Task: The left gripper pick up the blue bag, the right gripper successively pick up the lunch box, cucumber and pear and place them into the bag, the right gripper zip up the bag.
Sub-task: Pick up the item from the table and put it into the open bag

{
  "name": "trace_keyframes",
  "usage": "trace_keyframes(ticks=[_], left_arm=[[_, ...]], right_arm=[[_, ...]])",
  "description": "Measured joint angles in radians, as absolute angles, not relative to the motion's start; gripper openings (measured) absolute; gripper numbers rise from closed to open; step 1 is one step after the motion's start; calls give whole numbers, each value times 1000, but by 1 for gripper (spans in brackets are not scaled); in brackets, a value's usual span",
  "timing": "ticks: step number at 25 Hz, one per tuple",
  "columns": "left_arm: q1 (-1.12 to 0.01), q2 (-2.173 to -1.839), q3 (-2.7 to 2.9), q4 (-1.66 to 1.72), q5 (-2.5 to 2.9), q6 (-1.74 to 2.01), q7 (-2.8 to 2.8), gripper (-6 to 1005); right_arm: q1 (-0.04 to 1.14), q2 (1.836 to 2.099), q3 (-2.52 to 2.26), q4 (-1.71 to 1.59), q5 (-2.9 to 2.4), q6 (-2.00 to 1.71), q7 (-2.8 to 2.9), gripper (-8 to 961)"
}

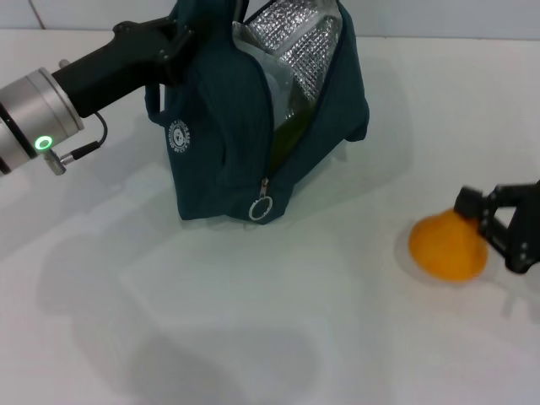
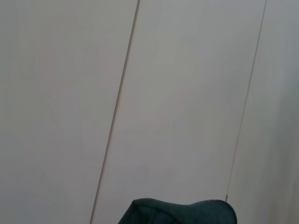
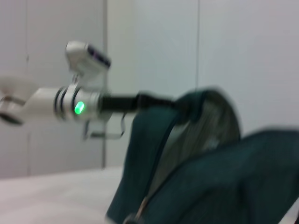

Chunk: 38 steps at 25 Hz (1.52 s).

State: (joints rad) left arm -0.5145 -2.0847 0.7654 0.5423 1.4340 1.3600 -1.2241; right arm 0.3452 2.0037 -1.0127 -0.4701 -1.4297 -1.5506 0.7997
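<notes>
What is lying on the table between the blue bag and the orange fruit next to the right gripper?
Nothing. In the head view, the table is bare between the blue bag and the orange fruit at the right gripper.

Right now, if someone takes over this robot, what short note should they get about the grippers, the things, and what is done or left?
Left gripper: shut on the top of the blue bag, holding it upright with the zipper open.
Right gripper: at the pear, fingers around it, lifting it off the table.
Done: something green lies inside the bag; the lunch box is not visible.
Left: put the pear in, zip up.
</notes>
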Motion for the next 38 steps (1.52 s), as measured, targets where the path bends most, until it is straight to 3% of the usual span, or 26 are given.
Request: trace_keyframes(ticks=[7,18,23,38], left_arm=[[-512,-2085,765,543,1431,1363,-1216,65],[-519,-2088,770,531,1425,1367,-1197,66],[-524,-2088,771,527,1424,1367,-1196,66],[-525,-2088,772,526,1412,1366,-1196,68]], right_arm=[[399,2011,-995,-463,-1235,-1647,762,38],[751,2020,-998,-430,-1154,-1548,947,37],[849,2020,-1071,-430,-1159,-1426,1025,37],[889,2023,-1289,-440,-1158,-1279,1089,38]])
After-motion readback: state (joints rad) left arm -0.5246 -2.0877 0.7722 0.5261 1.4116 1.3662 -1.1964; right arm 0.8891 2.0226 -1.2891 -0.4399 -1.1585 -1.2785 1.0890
